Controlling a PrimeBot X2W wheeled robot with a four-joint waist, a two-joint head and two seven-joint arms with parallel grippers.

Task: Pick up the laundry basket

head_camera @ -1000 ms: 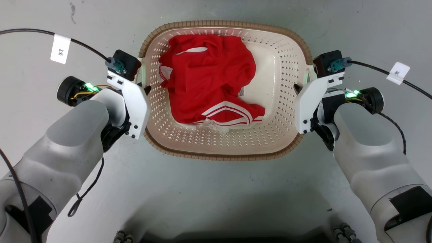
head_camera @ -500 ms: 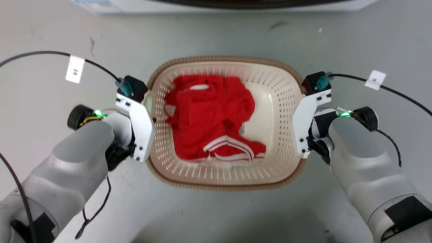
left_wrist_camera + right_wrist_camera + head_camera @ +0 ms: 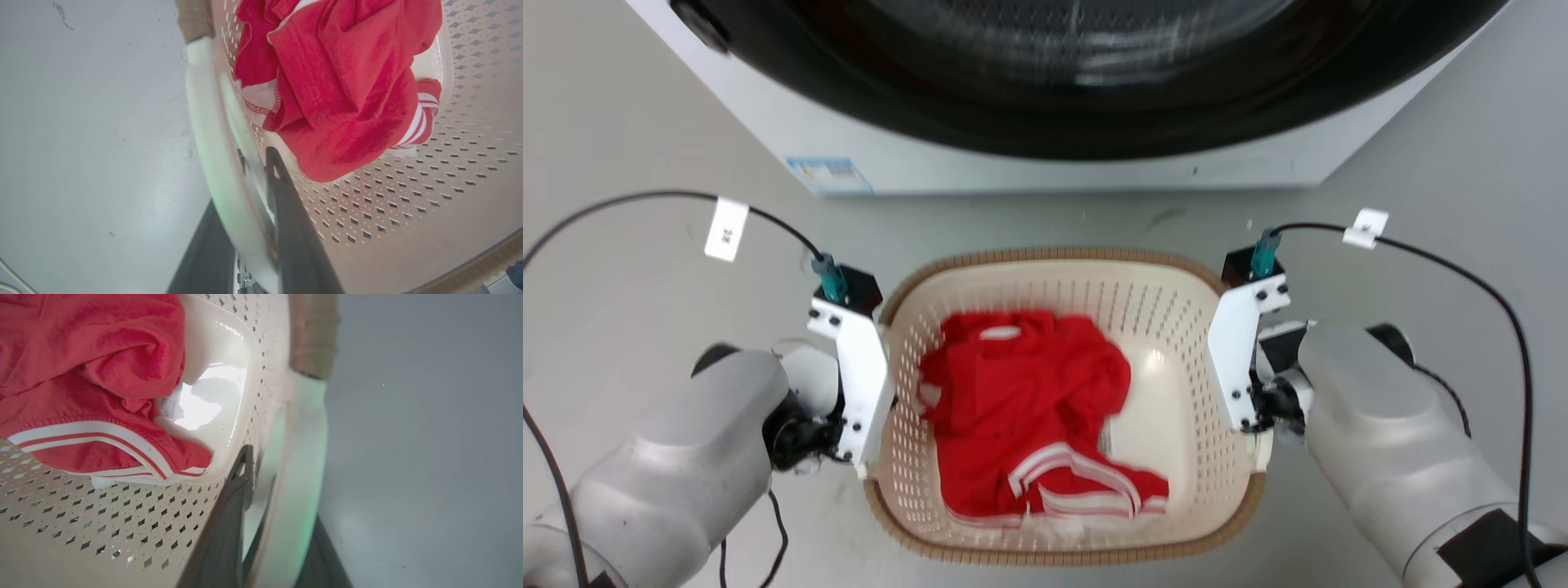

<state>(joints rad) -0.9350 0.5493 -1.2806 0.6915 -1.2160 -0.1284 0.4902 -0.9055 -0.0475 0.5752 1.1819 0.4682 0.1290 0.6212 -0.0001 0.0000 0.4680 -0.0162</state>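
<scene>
Left side: left pincer point(image 3: 245, 179) is closed on the white left handle point(image 3: 204, 122) of the laundry basket point(image 3: 1054, 255). In the left wrist view, we note one dark finger point(image 3: 286, 212) inside the perforated wall and the other outside it, with the handle clamped between.

Centre: the basket lies between the two arms, just in front of the washing machine point(image 3: 1045, 163), over the grey floor point(image 3: 645, 163). Its base is clear of the floor. A crumpled red garment point(image 3: 1029, 408) with white stripes lies inside, toward the basket's left half; bare cream bottom shows to its right.

Right side: right pincer point(image 3: 282, 490) grips the white right handle point(image 3: 306, 437) the same way, with one finger point(image 3: 229, 522) inside the wall and one outside. The brown rim ends just above each handle.
</scene>
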